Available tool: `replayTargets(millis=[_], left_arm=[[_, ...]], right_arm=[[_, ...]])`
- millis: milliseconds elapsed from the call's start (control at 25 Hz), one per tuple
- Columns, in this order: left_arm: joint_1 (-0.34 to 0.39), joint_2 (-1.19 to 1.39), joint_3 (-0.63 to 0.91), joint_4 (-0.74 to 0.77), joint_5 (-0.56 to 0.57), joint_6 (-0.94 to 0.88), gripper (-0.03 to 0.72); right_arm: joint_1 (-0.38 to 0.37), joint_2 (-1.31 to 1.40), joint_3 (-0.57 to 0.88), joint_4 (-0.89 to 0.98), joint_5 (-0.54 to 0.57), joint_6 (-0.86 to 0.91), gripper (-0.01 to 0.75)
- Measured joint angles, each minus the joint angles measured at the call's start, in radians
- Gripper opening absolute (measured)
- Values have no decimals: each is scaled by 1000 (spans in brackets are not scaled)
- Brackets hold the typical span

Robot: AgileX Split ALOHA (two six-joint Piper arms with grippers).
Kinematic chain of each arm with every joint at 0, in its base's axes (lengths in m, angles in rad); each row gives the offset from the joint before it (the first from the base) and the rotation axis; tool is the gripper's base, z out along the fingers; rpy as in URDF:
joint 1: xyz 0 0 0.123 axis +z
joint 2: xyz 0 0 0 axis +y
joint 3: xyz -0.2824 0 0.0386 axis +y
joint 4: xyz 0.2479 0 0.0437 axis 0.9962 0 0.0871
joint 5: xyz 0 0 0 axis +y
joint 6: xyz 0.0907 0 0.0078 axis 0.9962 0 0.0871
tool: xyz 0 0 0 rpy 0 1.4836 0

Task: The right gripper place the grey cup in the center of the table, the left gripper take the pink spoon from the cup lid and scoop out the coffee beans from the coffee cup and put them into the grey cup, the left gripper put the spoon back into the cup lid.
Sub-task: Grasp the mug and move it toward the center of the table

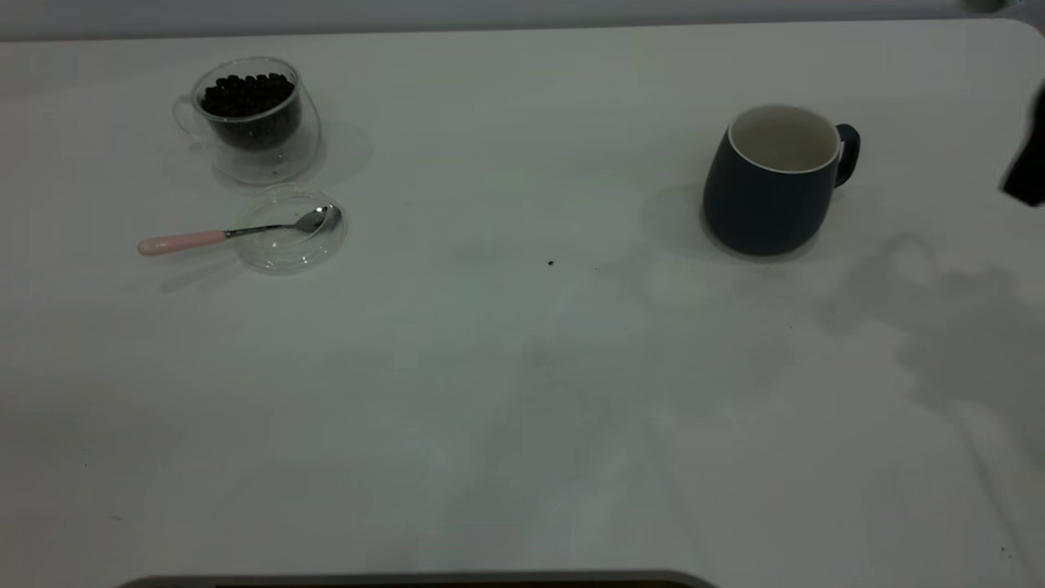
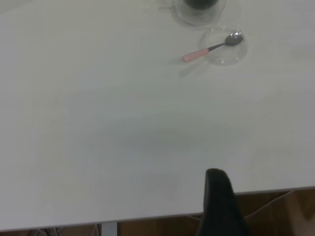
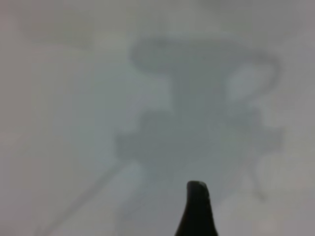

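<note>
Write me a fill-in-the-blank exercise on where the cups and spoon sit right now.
1. The pink spoon rests with its metal bowl on the ____.
2. The coffee beans are inside the ____.
3. The grey cup is upright and holds ____.
4. The grey cup's handle points away from the ____ cup.

Missing words: cup lid; coffee cup; nothing; coffee.

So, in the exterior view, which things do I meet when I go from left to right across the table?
pink spoon → coffee cup with coffee beans → grey cup → right gripper, at the picture's right edge.
</note>
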Motion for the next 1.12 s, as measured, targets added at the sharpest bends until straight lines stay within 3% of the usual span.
replayTargets(millis=[560,1120], left_arm=[[0,0,0,0,0,0,524],[0,0,0,0,0,0,524]], right_arm=[[33,359,-306,-30,9,-79,623],[114,477,-422,-59,-64,-124,611]])
